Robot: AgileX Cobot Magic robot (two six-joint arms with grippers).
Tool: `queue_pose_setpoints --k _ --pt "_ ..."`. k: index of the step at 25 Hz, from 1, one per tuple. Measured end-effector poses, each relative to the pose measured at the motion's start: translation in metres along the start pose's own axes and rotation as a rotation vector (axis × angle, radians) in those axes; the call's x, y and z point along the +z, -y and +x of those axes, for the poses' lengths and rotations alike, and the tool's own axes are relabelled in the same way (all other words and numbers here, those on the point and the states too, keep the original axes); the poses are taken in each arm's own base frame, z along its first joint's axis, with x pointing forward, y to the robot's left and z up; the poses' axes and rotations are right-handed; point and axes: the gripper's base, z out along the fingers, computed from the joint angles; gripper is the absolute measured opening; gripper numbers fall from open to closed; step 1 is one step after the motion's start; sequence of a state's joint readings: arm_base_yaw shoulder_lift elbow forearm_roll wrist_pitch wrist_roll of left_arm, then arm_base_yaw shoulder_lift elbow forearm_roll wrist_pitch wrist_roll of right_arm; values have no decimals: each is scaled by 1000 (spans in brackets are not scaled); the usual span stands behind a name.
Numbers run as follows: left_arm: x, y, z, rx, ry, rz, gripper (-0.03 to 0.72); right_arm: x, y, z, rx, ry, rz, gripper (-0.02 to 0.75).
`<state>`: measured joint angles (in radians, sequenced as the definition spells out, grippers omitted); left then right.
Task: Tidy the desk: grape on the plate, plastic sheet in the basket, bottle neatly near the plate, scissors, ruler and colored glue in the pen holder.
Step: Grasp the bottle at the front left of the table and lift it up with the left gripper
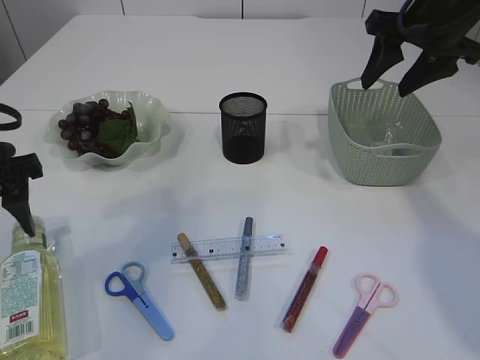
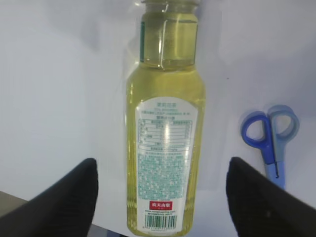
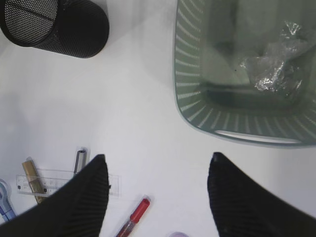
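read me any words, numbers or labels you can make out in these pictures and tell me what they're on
Yellow plastic bottle of liquid, white label: rows of print, too small to read.
Same label, red patch with white characters: blurred, unreadable.
Same label, barcode: digits unreadable.
Clear plastic ruler: scale marks, numbers too small to read.
Nothing else bears text.

On my white table (image 1: 300,52) I see plate (image 1: 150,131), pen holder (image 1: 243,127), basket (image 1: 382,139), bottle (image 1: 26,300), ruler (image 1: 229,247), three glue pens (image 1: 304,289), blue scissors (image 1: 139,298) and pink scissors (image 1: 365,313).

Black mesh pen holder (image 1: 243,127), crinkled clear plastic sheet (image 3: 276,69)
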<state>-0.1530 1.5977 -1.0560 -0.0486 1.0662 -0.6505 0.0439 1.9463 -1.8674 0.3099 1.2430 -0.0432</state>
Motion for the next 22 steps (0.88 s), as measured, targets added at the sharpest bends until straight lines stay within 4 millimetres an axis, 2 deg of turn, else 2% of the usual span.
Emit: queue_pose_setpoints --k 7,13,22 --pt "18 5 -8 7 -5 -8 590 0 0 0 -1 0 -2 491" --pt "43 8 -13 14 -57 -51 589 0 0 0 -3 0 -2 491" --pt "64 9 -15 14 -112 -83 588 0 0 0 -6 0 0 491"
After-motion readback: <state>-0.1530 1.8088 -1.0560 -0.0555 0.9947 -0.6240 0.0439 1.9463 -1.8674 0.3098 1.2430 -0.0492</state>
